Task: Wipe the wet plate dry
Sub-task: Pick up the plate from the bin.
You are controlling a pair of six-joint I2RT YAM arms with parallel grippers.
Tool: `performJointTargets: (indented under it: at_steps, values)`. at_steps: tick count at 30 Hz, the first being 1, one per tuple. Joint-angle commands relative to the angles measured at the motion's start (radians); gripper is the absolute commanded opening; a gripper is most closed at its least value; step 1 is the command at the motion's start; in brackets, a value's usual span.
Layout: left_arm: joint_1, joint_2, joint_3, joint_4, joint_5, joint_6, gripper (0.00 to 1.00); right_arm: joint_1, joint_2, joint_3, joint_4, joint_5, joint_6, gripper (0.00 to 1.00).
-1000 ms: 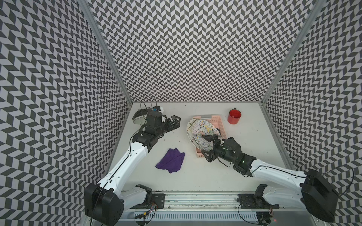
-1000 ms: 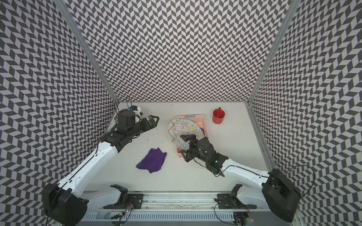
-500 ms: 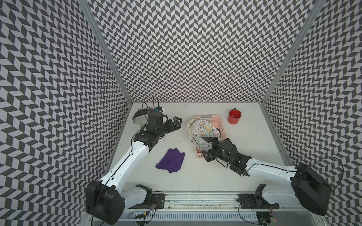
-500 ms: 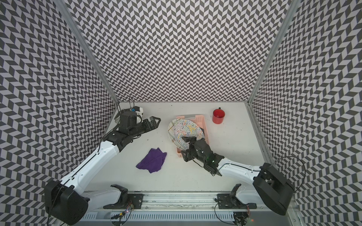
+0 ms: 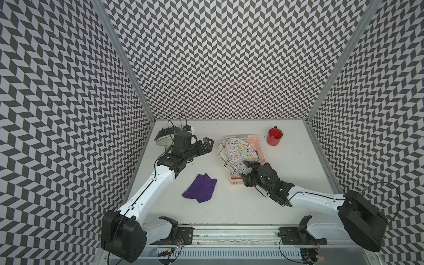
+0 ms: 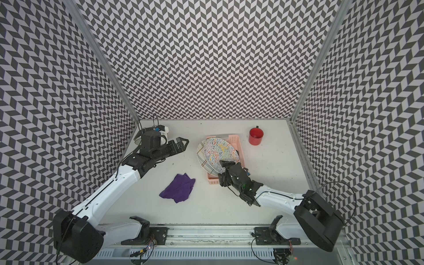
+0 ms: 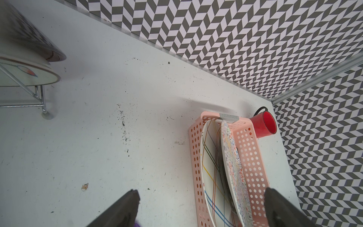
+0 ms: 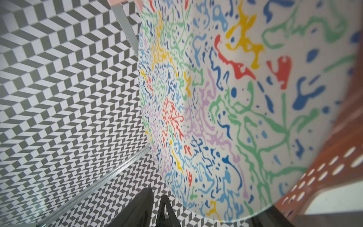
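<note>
A plate (image 5: 239, 151) (image 6: 220, 150) covered in coloured squiggles stands on edge in a pink perforated basket (image 5: 237, 182) (image 6: 214, 181). It fills the right wrist view (image 8: 235, 98). My right gripper (image 5: 246, 172) (image 6: 223, 172) (image 8: 204, 212) is at the plate's near lower rim, jaws apart, one on each side of the edge. A purple cloth (image 5: 200, 188) (image 6: 179, 188) lies crumpled on the table left of the basket. My left gripper (image 5: 207, 143) (image 6: 184, 144) (image 7: 201, 193) hovers open and empty, left of the basket and beyond the cloth.
A second plate (image 5: 223, 151) (image 7: 210, 157) with thin coloured lines leans in the same basket, left of the squiggled one. A red mug (image 5: 273, 136) (image 6: 256, 136) (image 7: 264, 124) stands at the back right. A wire rack with dishes (image 5: 165, 137) (image 7: 25, 78) sits in the back left corner.
My right gripper has pushed in towards the plate's rim and its jaws have narrowed around the edge. The left arm has barely shifted.
</note>
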Motion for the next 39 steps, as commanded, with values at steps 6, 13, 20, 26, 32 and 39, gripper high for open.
performJointTargets:
  at_steps: [6,13,20,26,32,39]
  values:
    - [-0.005,0.003,-0.014,0.025,0.014,0.014,0.99,-0.011,0.020,-0.031,0.104,0.222,-0.030,0.64]
    - [-0.005,-0.012,-0.031,0.018,0.011,0.016,0.99,-0.011,0.062,-0.080,0.223,0.204,-0.054,0.34]
    - [-0.005,-0.013,-0.040,0.017,0.012,0.016,0.99,-0.020,0.059,-0.127,0.282,0.264,-0.061,0.16]
    - [-0.005,-0.019,-0.036,0.008,0.009,0.023,0.99,-0.041,0.040,-0.168,0.371,0.245,-0.119,0.07]
    - [-0.005,-0.035,-0.036,-0.003,0.002,0.030,0.99,-0.051,-0.055,-0.216,0.439,0.197,-0.314,0.00]
    - [-0.005,-0.106,-0.030,-0.043,-0.040,0.053,0.99,-0.067,-0.314,-0.247,0.463,0.218,-0.669,0.00]
